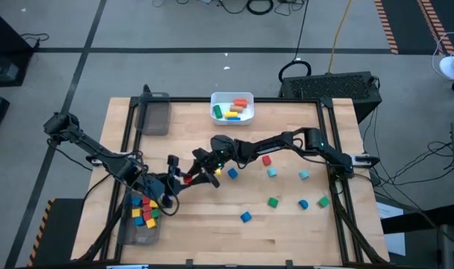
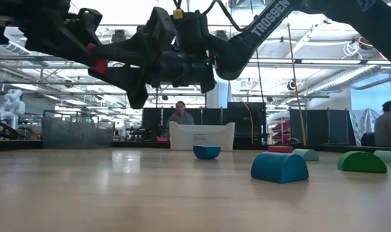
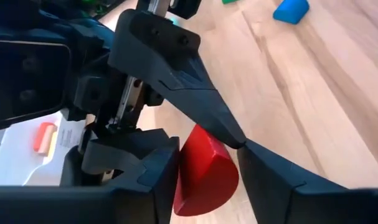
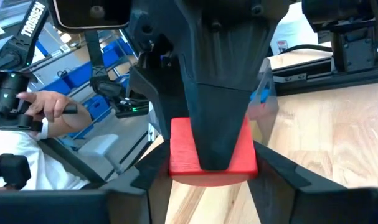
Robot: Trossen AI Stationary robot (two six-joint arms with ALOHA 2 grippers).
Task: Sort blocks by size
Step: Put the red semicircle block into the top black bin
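Pale wooden table top [image 1: 212,224] in a black frame, standing on grey floor with dark tape lines; cables run across the floor at the far side.

Both arms meet above the table's left-centre. The left gripper [image 1: 176,179] and the right gripper [image 1: 199,173] are both clamped on one red block [image 3: 204,171], a half-round piece with a flat rectangular face; the fingers [image 3: 269,180] of the left press its sides, and in the right wrist view the red face sits between the right arm's own fingers with the other arm's finger across it. In the low view the block hangs well above the table, a small red patch amid the dark fingers.

White rectangular bin [image 1: 232,107] at the far edge, holding green, yellow and orange or red pieces. One clear grey tray [image 1: 154,113] at the far-left corner; another tray [image 1: 140,217] at the near-left edge, filled with red, yellow, blue and green blocks.

Loose on the right half, well apart: red block [image 1: 267,160]; light blue pieces [image 1: 272,172] and [image 1: 304,175]; green pieces [image 1: 273,202] and [image 1: 323,201]; blue pieces [image 1: 303,204] and [image 1: 245,217]; yellow piece [image 1: 232,173] beside the right arm.

Beyond the table: open workshop, ceiling lights, a seated person [image 2: 180,115] behind the bin, another person [image 2: 388,125] at far right; a person's hand [image 4: 48,109] on a controller.
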